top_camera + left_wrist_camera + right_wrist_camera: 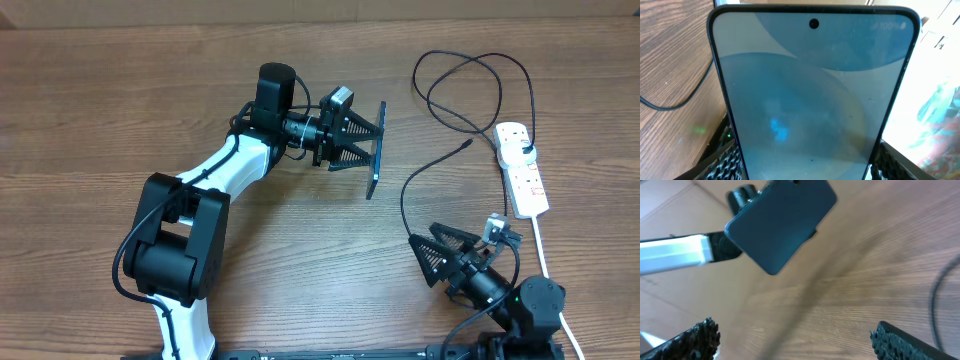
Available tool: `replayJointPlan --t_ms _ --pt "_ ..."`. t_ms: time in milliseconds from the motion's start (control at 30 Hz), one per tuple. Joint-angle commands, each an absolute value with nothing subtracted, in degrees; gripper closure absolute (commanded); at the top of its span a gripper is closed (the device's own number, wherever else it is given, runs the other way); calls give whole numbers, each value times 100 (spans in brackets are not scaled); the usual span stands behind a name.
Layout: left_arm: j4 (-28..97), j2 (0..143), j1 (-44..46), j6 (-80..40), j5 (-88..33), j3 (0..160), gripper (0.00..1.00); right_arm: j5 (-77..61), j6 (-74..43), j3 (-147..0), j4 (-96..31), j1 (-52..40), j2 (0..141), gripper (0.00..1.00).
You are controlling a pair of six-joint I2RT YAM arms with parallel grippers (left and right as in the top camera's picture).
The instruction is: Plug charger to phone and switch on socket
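**Overhead:** The left gripper (352, 140) pinches the phone (377, 148) and holds it on edge at 12 o'clock over the wooden table (100, 90). Its lower end is clear of the wood. At 5 o'clock the right gripper (432, 258) sits low, its fingers spread with nothing between them. The socket (527, 178) lies at 3 o'clock with the white plug head (515, 138) seated at its far end. The charger (470, 60) loops off toward 1 o'clock. What looks like its connector tip (468, 145) rests on the wood between phone and socket, at 1 o'clock from the right gripper.

**Left wrist:** The lit blue screen fills the shot, camera hole at 12 o'clock. Ribbed pads (727, 160) press on the phone's side edges at 7 and 5 o'clock. The port end is out of shot.

**Right wrist:** The blurred shot shows the phone's dark back at 11 o'clock. Its own pads (695, 340) stand wide apart at 7 and 5 o'clock, empty, with a strand of cable at 3 o'clock.

The step in hand appears to be fetching the connector. Done well, the right gripper would close on the cable just behind the tip, leaving the tip proud and square to the port. The left would hold the phone rigid so the push runs straight in.
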State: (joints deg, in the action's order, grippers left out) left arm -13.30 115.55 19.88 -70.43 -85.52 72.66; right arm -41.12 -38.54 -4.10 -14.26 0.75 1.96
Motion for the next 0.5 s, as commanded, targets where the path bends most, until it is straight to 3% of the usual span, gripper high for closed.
replayJointPlan --t_ms 0,200,467 --pt "-1361 11596 2021 -7094 -8764 7303 80 -3026 -2786 -1372 -2886 86 360 1" --pt "-1361 11596 2021 -7094 -8687 7303 79 -2163 -2388 -2873 -4394 86 556 1" --pt "-1361 11596 2021 -7094 -8678 7303 78 -2276 -2571 -3315 -4956 86 589 1"
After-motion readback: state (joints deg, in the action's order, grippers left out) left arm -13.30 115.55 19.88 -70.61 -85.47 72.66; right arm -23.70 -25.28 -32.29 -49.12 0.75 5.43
